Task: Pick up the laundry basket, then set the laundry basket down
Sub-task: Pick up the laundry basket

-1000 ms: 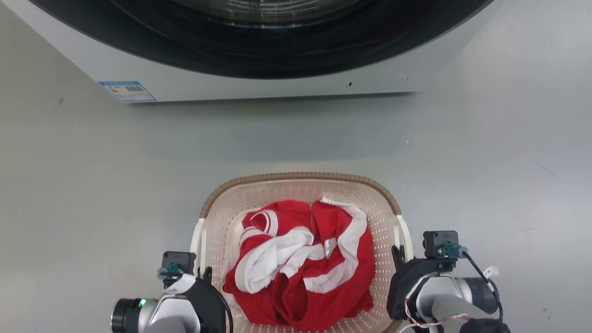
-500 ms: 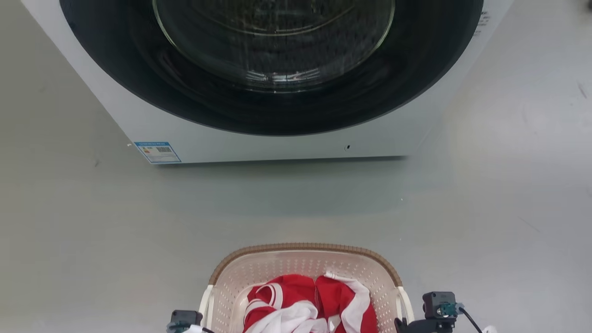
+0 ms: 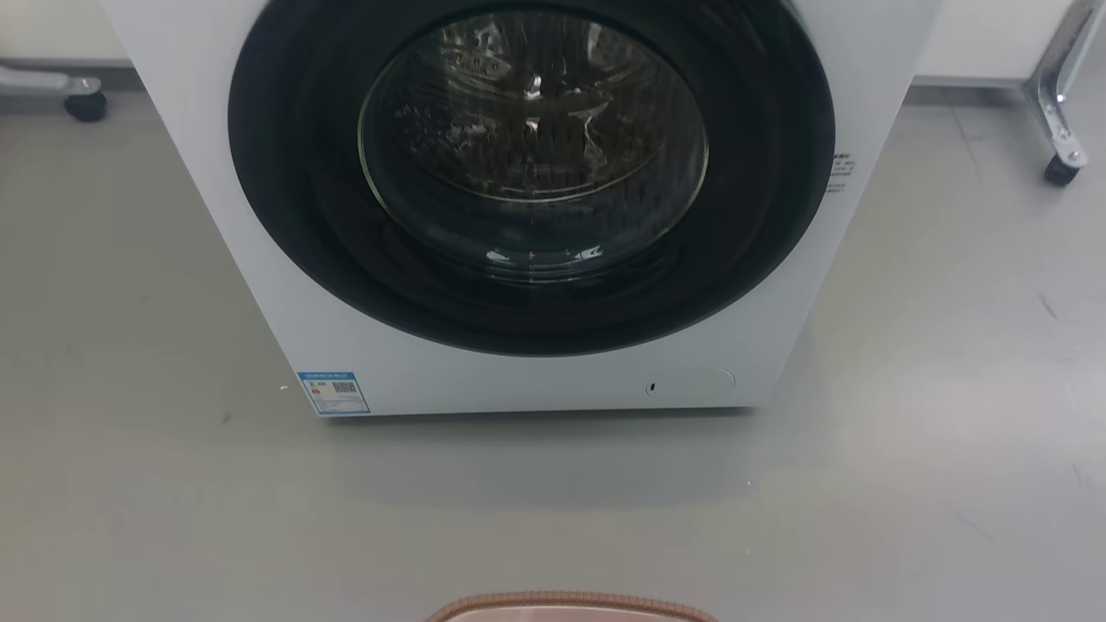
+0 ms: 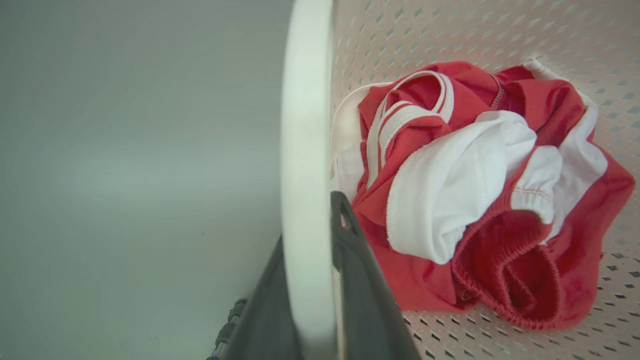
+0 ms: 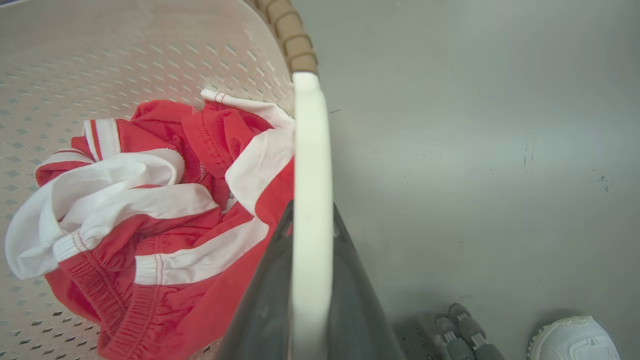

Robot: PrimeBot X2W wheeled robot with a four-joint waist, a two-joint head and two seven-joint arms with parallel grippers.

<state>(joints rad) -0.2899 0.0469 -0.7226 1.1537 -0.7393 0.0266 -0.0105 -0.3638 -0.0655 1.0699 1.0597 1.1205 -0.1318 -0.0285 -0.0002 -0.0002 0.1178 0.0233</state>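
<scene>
The laundry basket (image 3: 570, 600) shows as a strip of brown woven rim at the bottom edge of the head view. Its cream perforated wall (image 4: 450, 30) holds a crumpled red and white garment (image 4: 475, 190). My left gripper (image 4: 310, 220) is shut on the basket's white side handle (image 4: 306, 100), one dark finger on each side of it. My right gripper (image 5: 311, 210) is shut on the other white handle (image 5: 310, 140), beside the brown rim (image 5: 292, 35) and the garment (image 5: 150, 210). I cannot tell whether the basket's bottom touches the floor.
A white front-loading washer (image 3: 484, 380) with a round dark door (image 3: 531, 130) stands straight ahead across a stretch of grey floor. Castors sit at the far left (image 3: 86, 104) and far right (image 3: 1058, 168). A person's white shoe (image 5: 575, 340) is on the floor to the right.
The head camera has risen and tilted up: the washer fills more of the picture, and the basket and both grippers have slid down past its bottom edge.
</scene>
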